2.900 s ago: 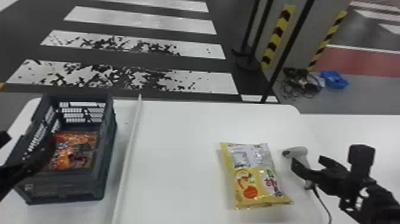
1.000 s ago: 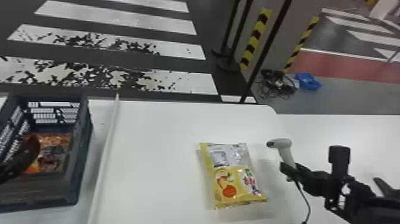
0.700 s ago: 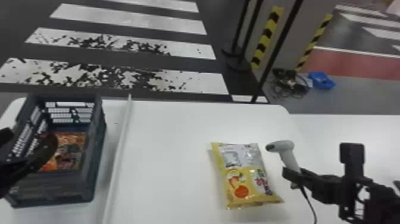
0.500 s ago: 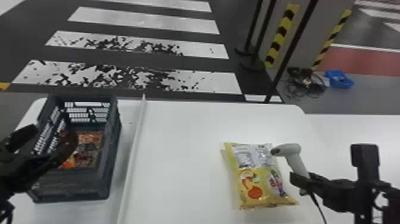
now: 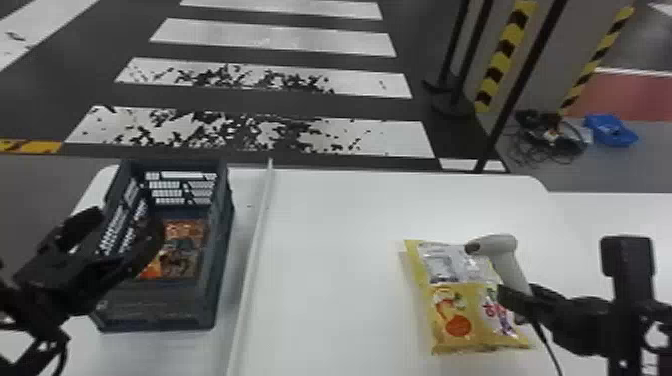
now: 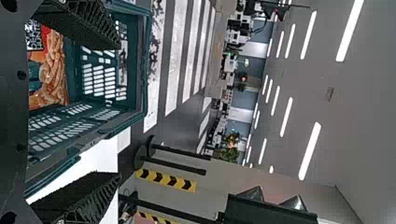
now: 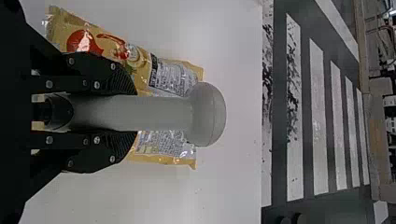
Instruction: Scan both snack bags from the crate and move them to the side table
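Observation:
My right gripper (image 5: 520, 302) holds the grey handheld scanner (image 5: 506, 257) by its handle, above the right part of a yellow snack bag (image 5: 457, 312) lying on the white table. The right wrist view has the gripper (image 7: 133, 113) shut on the scanner (image 7: 205, 114), with the yellow bag (image 7: 177, 81) behind it. At the left, my left gripper (image 5: 122, 240) stands open over the left side of the dark crate (image 5: 155, 312). An orange-red snack bag (image 5: 185, 250) lies inside the crate. In the left wrist view nothing is between the gripper's (image 6: 116, 111) spread fingers; the orange-red bag (image 6: 51, 77) is beside them.
A raised white strip (image 5: 255, 250) runs along the table (image 5: 340, 260) between crate and yellow bag. The scanner's black cable (image 5: 547, 345) hangs toward the front. Black stand poles (image 5: 465, 60), cables (image 5: 550, 135) and a blue tray (image 5: 610, 131) are on the floor beyond.
The scanner was on the table right of the yellow bag; my right gripper has closed on it and brought it left over the bag. The head view has swung right, then back left.

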`<act>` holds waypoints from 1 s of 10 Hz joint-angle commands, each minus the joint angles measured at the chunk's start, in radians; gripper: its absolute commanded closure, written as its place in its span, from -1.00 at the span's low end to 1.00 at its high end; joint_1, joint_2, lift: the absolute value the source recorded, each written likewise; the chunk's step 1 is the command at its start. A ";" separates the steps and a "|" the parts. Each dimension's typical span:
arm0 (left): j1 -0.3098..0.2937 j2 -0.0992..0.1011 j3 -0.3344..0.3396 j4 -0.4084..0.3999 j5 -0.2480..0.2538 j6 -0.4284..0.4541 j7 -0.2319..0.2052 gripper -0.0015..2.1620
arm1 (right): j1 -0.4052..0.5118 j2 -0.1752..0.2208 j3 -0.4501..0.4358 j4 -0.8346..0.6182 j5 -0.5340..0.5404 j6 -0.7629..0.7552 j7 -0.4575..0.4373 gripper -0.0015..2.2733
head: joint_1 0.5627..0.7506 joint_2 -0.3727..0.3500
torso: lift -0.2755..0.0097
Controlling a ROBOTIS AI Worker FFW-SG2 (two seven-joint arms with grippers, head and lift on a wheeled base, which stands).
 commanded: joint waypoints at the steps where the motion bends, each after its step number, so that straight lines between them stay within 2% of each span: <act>1: 0.003 -0.004 -0.001 -0.003 0.000 -0.001 0.000 -0.98 | -0.075 0.001 0.053 0.108 0.027 -0.039 -0.001 0.95 | 0.41 -0.21 | 0.26; 4: 0.010 -0.005 0.008 -0.015 0.000 -0.001 0.000 -0.98 | -0.108 -0.003 0.078 0.162 0.031 -0.079 0.001 0.95 | 0.41 -0.19 | 0.26; 7: 0.010 -0.010 0.005 -0.020 0.000 -0.001 -0.002 -0.98 | -0.091 -0.042 -0.013 0.180 0.005 -0.119 0.004 0.95 | 0.41 -0.21 | 0.26; 9: 0.012 -0.002 0.008 -0.020 0.000 -0.004 0.000 -0.98 | -0.110 -0.094 -0.062 0.351 -0.009 -0.239 0.028 0.95 | 0.41 -0.36 | 0.26; 10: 0.012 0.001 0.009 -0.020 0.000 -0.004 0.000 -0.98 | -0.136 -0.107 -0.069 0.452 -0.010 -0.275 0.037 0.95 | 0.41 -0.47 | 0.26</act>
